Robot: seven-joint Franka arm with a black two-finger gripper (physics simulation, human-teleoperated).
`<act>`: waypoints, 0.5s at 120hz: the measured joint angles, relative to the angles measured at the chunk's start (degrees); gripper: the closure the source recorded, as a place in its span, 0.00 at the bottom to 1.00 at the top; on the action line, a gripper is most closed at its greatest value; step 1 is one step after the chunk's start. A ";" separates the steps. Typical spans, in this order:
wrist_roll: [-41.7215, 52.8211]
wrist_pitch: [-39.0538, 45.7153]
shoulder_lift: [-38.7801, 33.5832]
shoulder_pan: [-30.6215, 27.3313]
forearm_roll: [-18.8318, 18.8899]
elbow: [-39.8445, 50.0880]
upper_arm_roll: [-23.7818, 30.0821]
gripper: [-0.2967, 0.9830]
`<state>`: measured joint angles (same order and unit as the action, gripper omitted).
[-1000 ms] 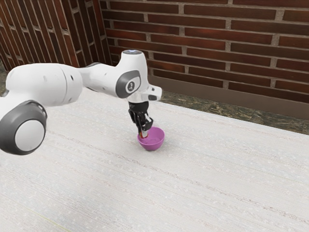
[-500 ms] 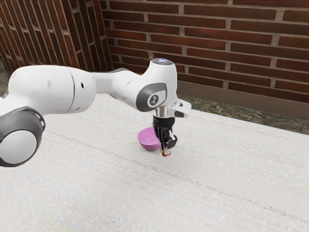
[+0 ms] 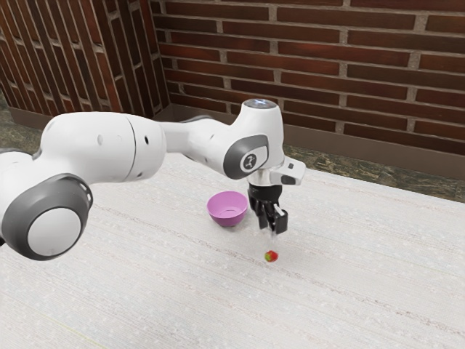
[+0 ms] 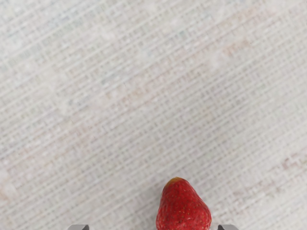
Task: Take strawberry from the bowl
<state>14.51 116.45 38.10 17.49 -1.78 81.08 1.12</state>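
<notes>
1. Reaching in from the exterior view's left, the white arm [image 3: 105, 145] with dark grey joint covers stood nearest, its hand turned down above the pale, streaked table [image 3: 349, 291].
2. Beneath the hand, outside the bowl [image 3: 227, 217], was the strawberry [image 3: 271, 256], small and bright. The exterior view gave it a yellow-green patch beside the red; whether it touched the table I could not tell.
3. The wrist view brought out more of its looks: deep glossy red skin, dotted with seeds, tapering to a rounded, golden-brown end.
4. Just above it hung the black gripper [image 3: 275, 231], its claw wide. In the wrist view the fingertips [image 4: 79, 228] stood well apart, one on either side of the fruit, with a gap at each side.
5. Farther back, the exterior view showed that bowl upright on the table near the gripper, pink-purple and round, its inside partly in sight.
6. Past the table's far edge ran a dark mottled strip [image 3: 349, 171], then a red-brown brick wall [image 3: 327, 80] with pale mortar.
</notes>
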 joint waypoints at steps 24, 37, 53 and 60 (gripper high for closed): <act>0.25 -0.48 -2.94 -0.13 -0.62 1.37 -0.26 0.35; 0.35 -6.36 -17.20 -1.28 -0.32 5.99 -1.25 0.30; 0.29 -15.09 -32.09 -2.07 0.53 8.00 -4.54 0.27; 0.24 -18.15 -34.20 -2.33 1.15 8.04 -5.05 0.26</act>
<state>14.75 98.29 3.90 15.16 -0.63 89.12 -3.93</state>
